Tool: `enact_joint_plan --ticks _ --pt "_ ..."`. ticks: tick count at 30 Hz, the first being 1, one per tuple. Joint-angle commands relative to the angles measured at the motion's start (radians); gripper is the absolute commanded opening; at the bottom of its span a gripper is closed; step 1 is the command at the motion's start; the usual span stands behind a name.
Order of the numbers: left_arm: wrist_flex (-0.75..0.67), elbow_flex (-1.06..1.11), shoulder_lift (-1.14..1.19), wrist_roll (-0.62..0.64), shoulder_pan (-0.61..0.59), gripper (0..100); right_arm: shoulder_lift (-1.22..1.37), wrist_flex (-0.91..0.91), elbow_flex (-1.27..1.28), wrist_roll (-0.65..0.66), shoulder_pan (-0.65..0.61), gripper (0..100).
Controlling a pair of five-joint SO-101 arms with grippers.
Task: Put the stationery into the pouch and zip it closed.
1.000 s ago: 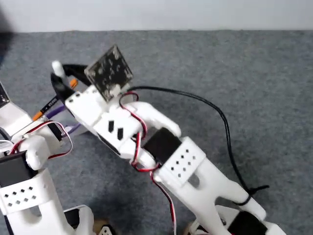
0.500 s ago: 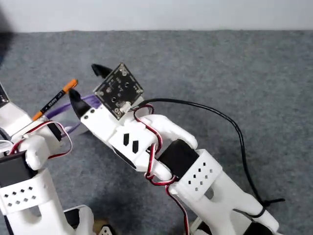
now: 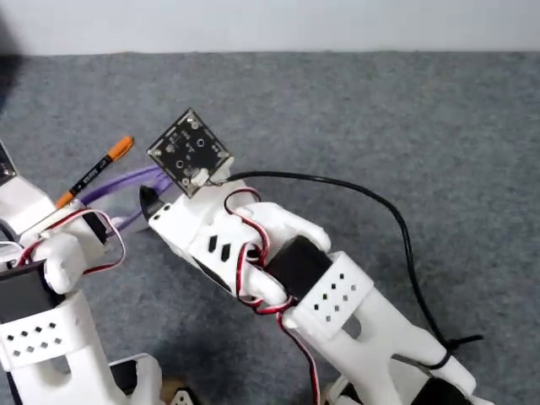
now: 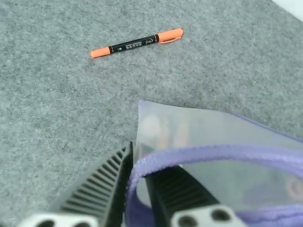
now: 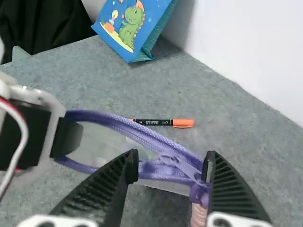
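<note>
Left tool (image 4: pixel 138 163): clenched on the purple rim of the pouch (image 4: pixel 213 137), holding that end up off the desk (image 4: pixel 47 118). Faint shapes show through the clear wall; cannot identify them.

Right tool (image 5: pixel 170 163): released, jaws spread either side of the zipper (image 5: pixel 156 142) band, not gripping it. Cannot tell whether the slider sits between the jaws.

Pen (image 4: pixel 137 42): orange, flat on the desk, apart from the pouch and outside it.

Risks, as judged:
- Zipping now would shut the pen out. Cause: the right tool sits at the zipper while the pen is not yet loaded.
- If the right tool closes on the soft band and not on the slider, a pull would drag the whole pouch, not the zip.
- The left hold is a thin pinch on the rim. A hard pull could strip it free, and the pouch would drop and fold shut.
- The arms are close over the pouch; a reach for the pen could knock the pouch or roll the pen off.
</note>
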Motion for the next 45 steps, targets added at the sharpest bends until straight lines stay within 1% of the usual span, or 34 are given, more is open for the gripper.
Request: enact_joint_plan --ticks 1,3,5,9,12,16,20,23,28,37,43,45 --pt "0.044 -0.048 -0.008 0.011 0.103 1 -0.005 0.015 -0.012 -0.009 -0.01 20.9" --pt "0.066 -0.048 -0.008 0.011 0.155 1 -0.007 0.074 -0.025 0.003 -0.01 20.9" --pt "0.069 -0.048 -0.008 0.011 0.18 1 0.001 0.153 -0.052 0.017 -0.01 20.9" --pt "0.068 -0.048 -0.008 0.011 0.19 1 0.022 0.232 -0.104 0.023 -0.01 20.9" --pt "0.068 -0.048 -0.008 0.011 0.19 1 0.05 0.262 -0.123 0.055 -0.005 20.9" --pt "0.074 -0.048 -0.008 0.009 0.19 1 0.101 0.255 -0.127 0.06 -0.002 20.9" --pt "0.075 -0.048 -0.008 0.008 0.186 1 0.14 0.208 -0.135 0.061 0.039 20.9" --pt "0.075 -0.048 -0.008 0.008 0.187 1 0.142 0.219 -0.175 0.066 0.061 20.9" --pt "0.075 -0.048 -0.008 0.008 0.189 1 0.15 0.292 -0.249 0.157 0.058 21.0" --pt "0.071 -0.048 -0.008 0.008 0.189 1 0.137 0.295 -0.252 0.336 0.054 21.0" --pt "0.068 -0.048 -0.008 0.009 0.189 1 0.065 0.298 -0.252 0.35 0.042 21.0" --pt "0.066 -0.048 -0.008 0.009 0.189 1 0.036 0.328 -0.252 0.348 0.036 21.0"
